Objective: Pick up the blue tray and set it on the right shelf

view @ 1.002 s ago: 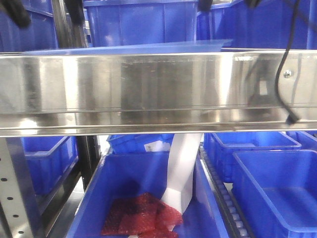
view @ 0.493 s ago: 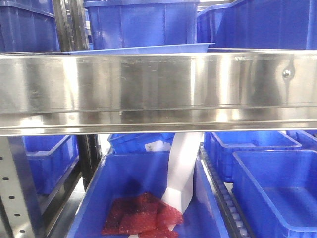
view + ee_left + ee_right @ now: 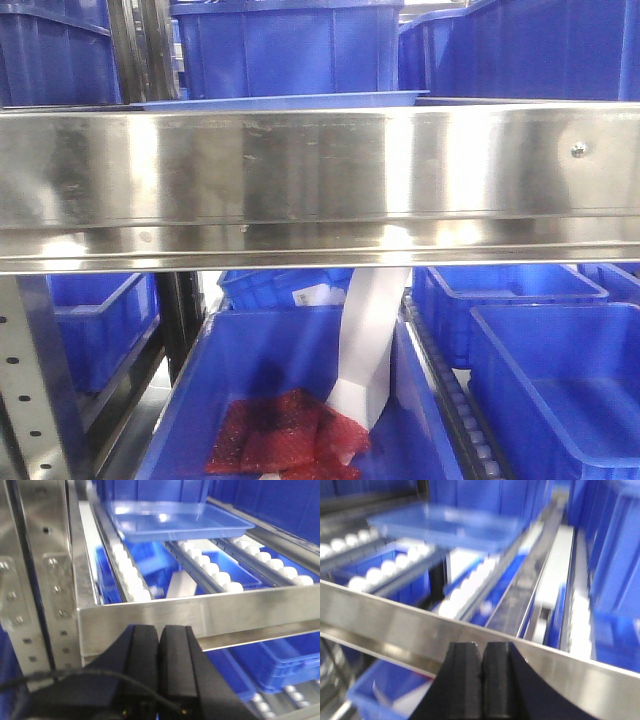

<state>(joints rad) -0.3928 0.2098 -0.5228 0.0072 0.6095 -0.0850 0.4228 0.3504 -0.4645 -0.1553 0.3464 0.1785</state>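
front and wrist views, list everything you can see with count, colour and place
shallow light-blue plastic tray: one, light blue, on the white rollers of the upper shelf level
shiny stainless-steel front rail: one, silver, across the shelf front
white roller tracks: several rows, white, running back along the shelf
deep dark-blue storage bins: several, dark blue, below and behind the rail
red crinkled bag: one, red, inside the lower middle bin
white paper strip: one, white, hanging into that bin
perforated grey upright: grey, left of the shelf
left gripper: black, shut, before the rail
right gripper: black, shut, before the rail
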